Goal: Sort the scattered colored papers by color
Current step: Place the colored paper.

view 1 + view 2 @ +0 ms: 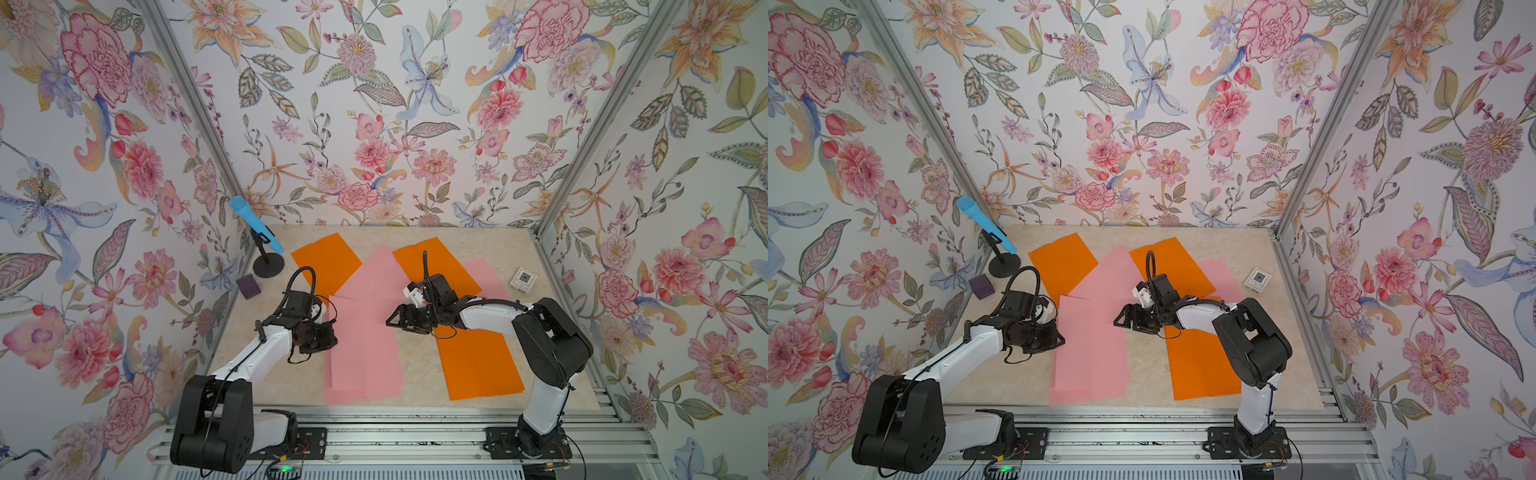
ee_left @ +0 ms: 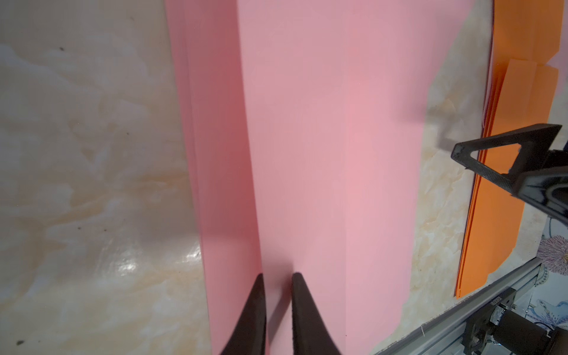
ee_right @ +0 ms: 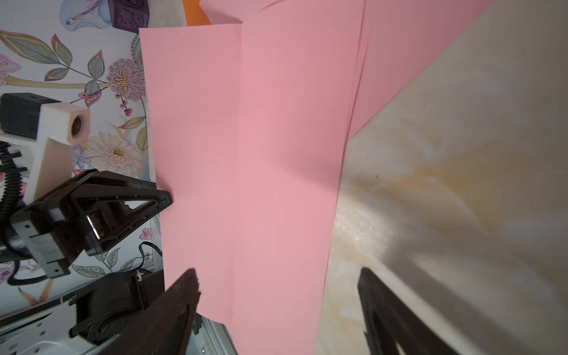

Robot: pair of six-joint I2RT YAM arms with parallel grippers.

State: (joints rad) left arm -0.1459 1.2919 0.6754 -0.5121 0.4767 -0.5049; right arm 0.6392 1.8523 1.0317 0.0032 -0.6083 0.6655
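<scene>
Nearest me, the pink stack (image 1: pixel 365 353) lies front and centre on the table (image 1: pixel 415 365). The orange stack (image 1: pixel 478 361) sits to its right, with bare marble between them. My left gripper (image 2: pixel 278 276) is over the pink stack's left side, its jaws only narrowly apart, and pink paper shows through the gap. My right gripper (image 3: pixel 276 276) hangs wide open, straddling that stack's right edge.

Farther back, 4 loose sheets lie mixed. The middle pink sheet (image 1: pixel 374 274) overlaps the left orange sheet (image 1: pixel 326 259), and the right orange sheet (image 1: pixel 440 266) covers part of the far pink sheet (image 1: pixel 484 274).
</scene>
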